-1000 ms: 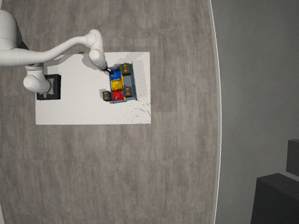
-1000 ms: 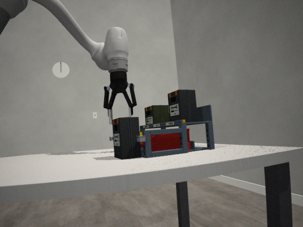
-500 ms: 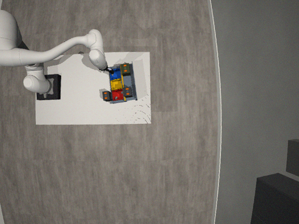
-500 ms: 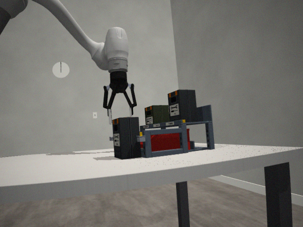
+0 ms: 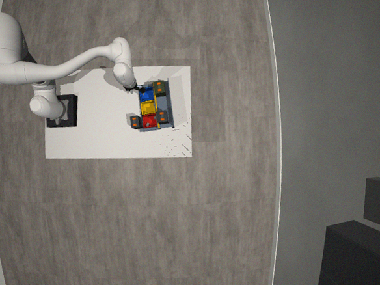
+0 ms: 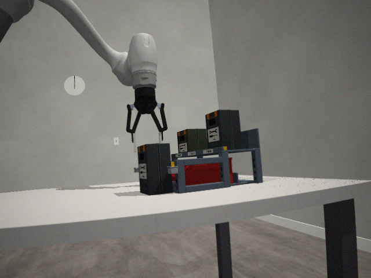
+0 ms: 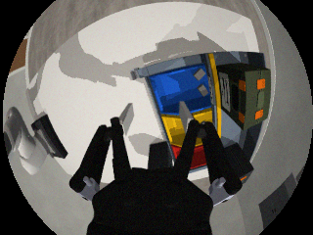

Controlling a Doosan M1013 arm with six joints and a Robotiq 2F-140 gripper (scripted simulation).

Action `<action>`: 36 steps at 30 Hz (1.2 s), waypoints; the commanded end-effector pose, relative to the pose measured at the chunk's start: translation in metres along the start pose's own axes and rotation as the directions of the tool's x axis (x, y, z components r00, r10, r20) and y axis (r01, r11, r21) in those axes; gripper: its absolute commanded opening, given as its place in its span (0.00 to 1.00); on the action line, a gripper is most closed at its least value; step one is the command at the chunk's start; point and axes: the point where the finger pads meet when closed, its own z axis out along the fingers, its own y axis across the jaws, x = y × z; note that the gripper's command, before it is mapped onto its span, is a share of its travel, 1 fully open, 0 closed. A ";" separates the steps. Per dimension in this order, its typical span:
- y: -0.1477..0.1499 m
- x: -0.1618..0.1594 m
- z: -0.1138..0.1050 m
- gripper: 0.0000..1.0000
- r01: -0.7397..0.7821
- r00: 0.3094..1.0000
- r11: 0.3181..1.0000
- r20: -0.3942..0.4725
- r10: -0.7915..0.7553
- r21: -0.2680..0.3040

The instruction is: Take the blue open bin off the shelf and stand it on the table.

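Note:
The blue open bin (image 5: pixel 146 93) sits on the lower level of the grey shelf (image 5: pixel 155 105), at the end nearest the arm, next to a yellow bin (image 5: pixel 147 107) and a red bin (image 5: pixel 148 120). In the wrist view the blue bin (image 7: pixel 179 92) shows small grey parts inside. My gripper (image 6: pixel 146 138) (image 5: pixel 138 88) is open and empty and points down. It hangs above the blue bin's open front edge. In the wrist view the gripper (image 7: pixel 156 114) has one fingertip over the bin and one over the table. The exterior view does not show the blue bin.
A dark box (image 6: pixel 154 168) stands on the table in front of the shelf's red-bin end. An olive box (image 6: pixel 191 139) and a taller dark box (image 6: pixel 222 128) stand on the shelf's upper level. The arm's black base (image 5: pixel 62 110) is at the table's other end.

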 end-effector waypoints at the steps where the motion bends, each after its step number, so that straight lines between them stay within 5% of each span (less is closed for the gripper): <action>1: 0.000 0.000 0.000 0.57 0.144 0.990 0.990 0.000 -0.144 0.000; 3: 0.000 0.000 0.000 0.57 0.246 0.969 0.969 0.000 -0.246 0.000; 32: 0.000 0.000 0.000 0.57 0.246 0.969 0.969 0.000 -0.246 0.000; 36: 0.000 0.000 0.024 0.57 0.254 0.967 0.967 0.000 -0.254 0.000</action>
